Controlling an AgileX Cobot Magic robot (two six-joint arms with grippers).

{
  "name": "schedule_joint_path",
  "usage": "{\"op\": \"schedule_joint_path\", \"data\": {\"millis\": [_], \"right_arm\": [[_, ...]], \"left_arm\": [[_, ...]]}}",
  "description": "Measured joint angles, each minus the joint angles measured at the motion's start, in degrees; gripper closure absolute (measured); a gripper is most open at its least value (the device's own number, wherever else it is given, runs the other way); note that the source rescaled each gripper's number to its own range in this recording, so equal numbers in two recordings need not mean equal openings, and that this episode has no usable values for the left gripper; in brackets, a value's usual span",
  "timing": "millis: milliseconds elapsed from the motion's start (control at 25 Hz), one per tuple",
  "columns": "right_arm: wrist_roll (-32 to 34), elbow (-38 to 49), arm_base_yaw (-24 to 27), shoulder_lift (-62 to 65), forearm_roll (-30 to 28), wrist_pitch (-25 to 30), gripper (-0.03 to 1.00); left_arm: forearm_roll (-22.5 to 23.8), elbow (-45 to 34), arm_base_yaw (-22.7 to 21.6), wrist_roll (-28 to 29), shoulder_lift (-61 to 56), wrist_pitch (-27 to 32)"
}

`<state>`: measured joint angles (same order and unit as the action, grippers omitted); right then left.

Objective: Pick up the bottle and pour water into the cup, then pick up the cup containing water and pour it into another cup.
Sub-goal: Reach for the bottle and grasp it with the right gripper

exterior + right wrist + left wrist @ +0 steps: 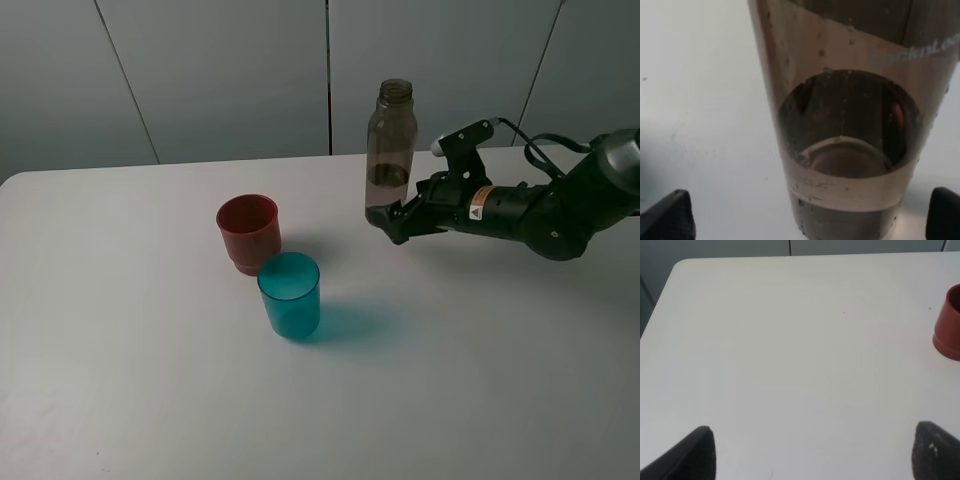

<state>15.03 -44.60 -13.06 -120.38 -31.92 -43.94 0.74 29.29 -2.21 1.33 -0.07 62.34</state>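
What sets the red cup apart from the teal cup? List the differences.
The red cup is opaque; the teal cup is translucent. The red cup steps in to a narrower base; the teal cup has smooth, straight sides. The red cup stands farther back on the table, the teal cup nearer the camera. Both stand upright, mouths open.

High overview of table [150,400]; left wrist raised, toward red cup [949,325]; right wrist against bottle [840,115].
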Motion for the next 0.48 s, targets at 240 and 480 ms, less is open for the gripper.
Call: {"op": "schedule_joint_path", "data": {"millis": [240,480], "right_arm": [[0.22,-2.77,0.0,-1.28,0.21,0.71,-0.03],[1.03,-5.84,0.0,-3.25,0.32,0.48,-0.03]], "left_arm": [[0.0,0.0,0.0,0.0,0.0,0.0],[0.0,0.0,0.0,-0.36,0.0,0.0]]}}
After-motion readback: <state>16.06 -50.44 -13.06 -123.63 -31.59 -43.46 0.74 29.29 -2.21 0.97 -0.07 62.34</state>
